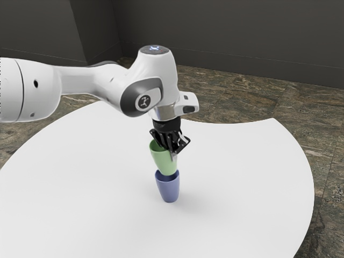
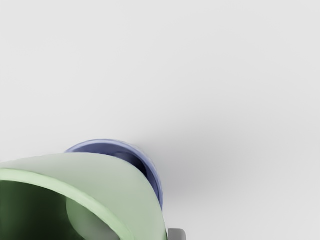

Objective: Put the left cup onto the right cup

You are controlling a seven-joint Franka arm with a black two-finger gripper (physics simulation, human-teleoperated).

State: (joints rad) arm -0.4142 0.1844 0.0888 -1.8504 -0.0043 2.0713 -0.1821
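Green cup, pinched at its rim by the gripper, hangs tilted with its base inside the blue cup mouth, apparently held so for nesting before release.

A big round white table sits on a brown stone floor. Behind the table is a dark wall.

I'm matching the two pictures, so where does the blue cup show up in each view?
Exterior view: the blue cup stands on the white table, the green cup tilted into its mouth.
Wrist view: the blue cup curves out from behind the green cup.
Shared landmark: the green cup.
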